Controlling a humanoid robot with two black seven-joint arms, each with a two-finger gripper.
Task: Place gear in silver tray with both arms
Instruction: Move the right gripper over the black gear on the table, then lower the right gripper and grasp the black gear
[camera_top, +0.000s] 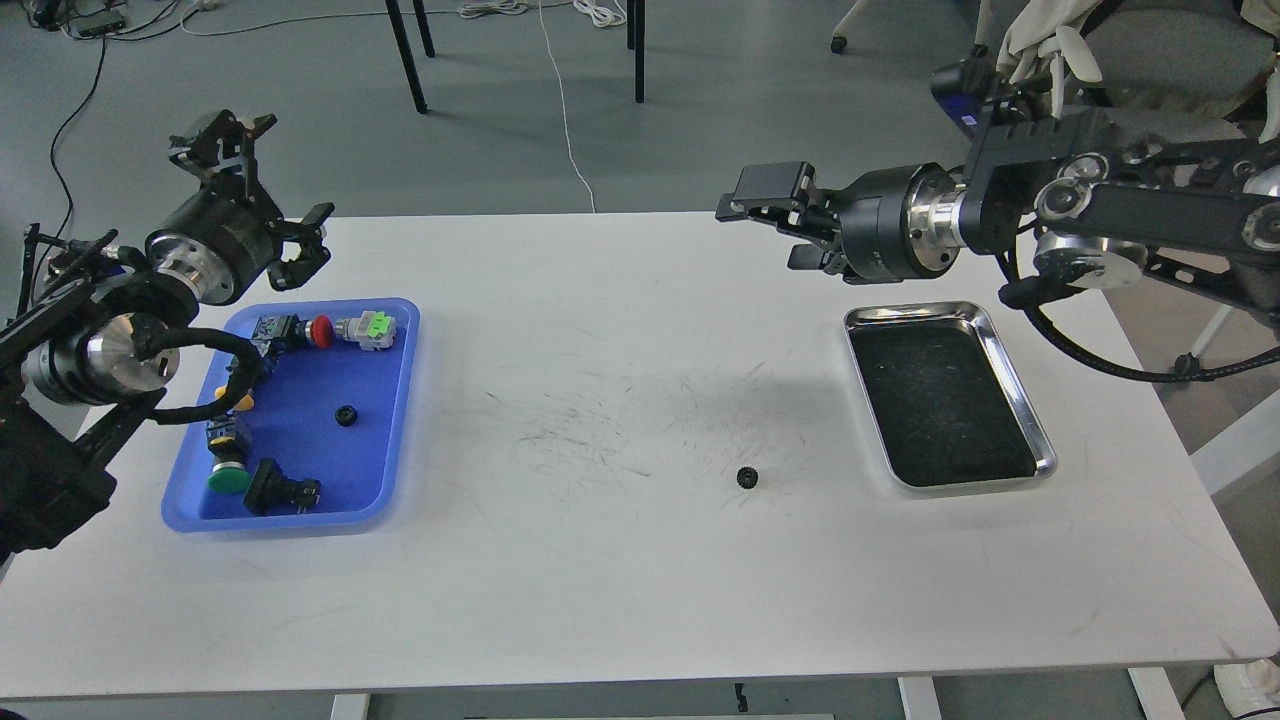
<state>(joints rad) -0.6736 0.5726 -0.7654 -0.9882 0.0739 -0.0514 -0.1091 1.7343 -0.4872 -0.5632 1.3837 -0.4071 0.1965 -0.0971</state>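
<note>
Buttons and one gear (346, 416) fill the blue tray (395, 400); the silver tray (1010, 385) holds nothing. Left tool (275, 200) and right tool (765, 225) are spread, released.

Pretty even, bright overhead light here, and the white table (620, 560) comes out clean with only faint soft shadows. Small glare on the silver tray (1010, 370) rim. Sharp focus throughout, no obvious blur.

A small black gear (746, 478) lies flat on the white table (620, 560), right of centre frame. The silver tray (1005, 340), shiny-rimmed with a dark floor, sits near it at right, holding nothing.
</note>
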